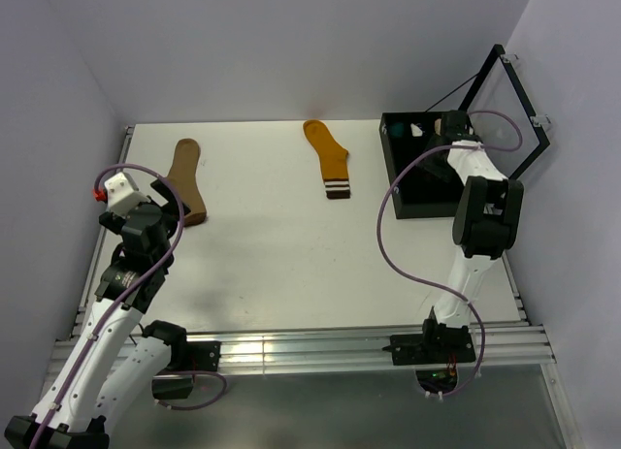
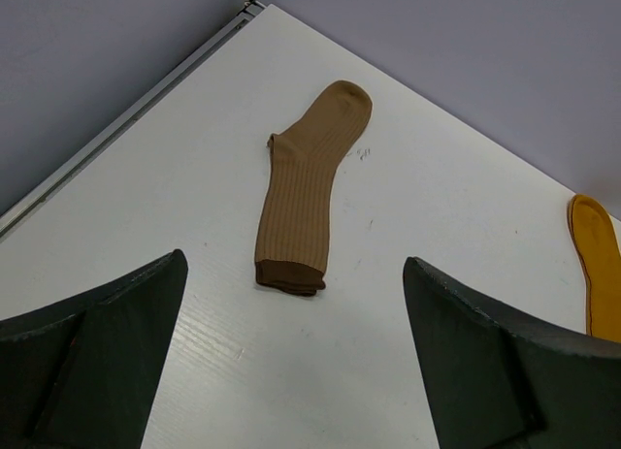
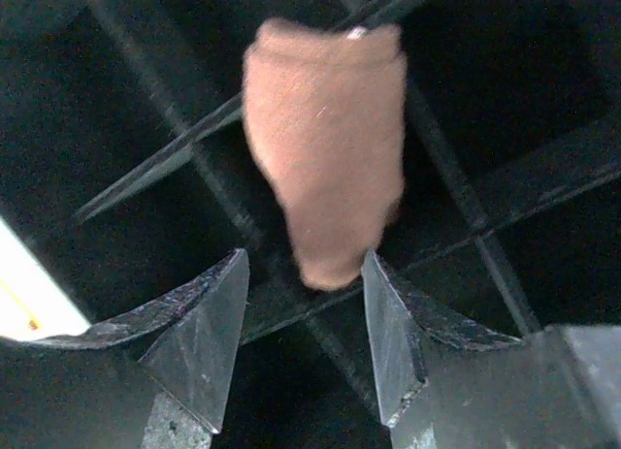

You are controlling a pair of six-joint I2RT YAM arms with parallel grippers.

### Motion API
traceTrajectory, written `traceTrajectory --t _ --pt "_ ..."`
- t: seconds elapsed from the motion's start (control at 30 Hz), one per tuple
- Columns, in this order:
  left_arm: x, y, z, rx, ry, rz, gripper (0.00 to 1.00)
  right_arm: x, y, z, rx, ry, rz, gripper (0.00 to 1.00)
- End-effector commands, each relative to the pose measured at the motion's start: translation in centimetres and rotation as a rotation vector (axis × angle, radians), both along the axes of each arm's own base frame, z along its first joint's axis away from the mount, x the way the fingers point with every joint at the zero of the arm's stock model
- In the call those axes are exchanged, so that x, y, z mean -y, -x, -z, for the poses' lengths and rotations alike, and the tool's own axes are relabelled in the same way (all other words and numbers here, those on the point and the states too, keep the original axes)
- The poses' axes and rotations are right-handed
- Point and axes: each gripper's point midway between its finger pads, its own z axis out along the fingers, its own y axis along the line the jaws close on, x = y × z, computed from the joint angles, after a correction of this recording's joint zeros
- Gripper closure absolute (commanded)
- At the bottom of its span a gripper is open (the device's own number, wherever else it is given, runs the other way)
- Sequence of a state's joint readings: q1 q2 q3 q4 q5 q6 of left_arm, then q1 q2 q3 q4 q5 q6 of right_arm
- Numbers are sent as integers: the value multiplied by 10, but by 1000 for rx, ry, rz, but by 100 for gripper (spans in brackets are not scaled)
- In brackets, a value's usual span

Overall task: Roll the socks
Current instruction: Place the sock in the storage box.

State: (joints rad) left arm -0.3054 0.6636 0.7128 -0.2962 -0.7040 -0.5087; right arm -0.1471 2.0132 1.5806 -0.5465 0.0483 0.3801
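A tan sock lies flat at the table's left, with a dark brown fabric edge at its near end. A mustard-orange sock with a striped cuff lies at the far middle. My left gripper hovers open just short of the tan sock, nothing between its fingers. My right gripper is over the black bin, jaws apart. A blurred pinkish-cream fabric bundle lies beyond them, its tip beside the right finger.
The bin has dark crossing dividers and holds small teal and white bundles at its far side. Its framed lid stands open against the right wall. Walls close the table on the left, back and right.
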Motion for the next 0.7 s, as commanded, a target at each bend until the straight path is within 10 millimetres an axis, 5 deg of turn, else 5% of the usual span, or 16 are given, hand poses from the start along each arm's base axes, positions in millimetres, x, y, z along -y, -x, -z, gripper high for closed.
traceTrajectory --t 0.0,0.67 --pt "0 -1 -9 32 -2 7 1 -12 6 -26 33 10 1 42" --pt "0 -2 -7 25 -9 7 1 30 -31 -52 121 165 165 42"
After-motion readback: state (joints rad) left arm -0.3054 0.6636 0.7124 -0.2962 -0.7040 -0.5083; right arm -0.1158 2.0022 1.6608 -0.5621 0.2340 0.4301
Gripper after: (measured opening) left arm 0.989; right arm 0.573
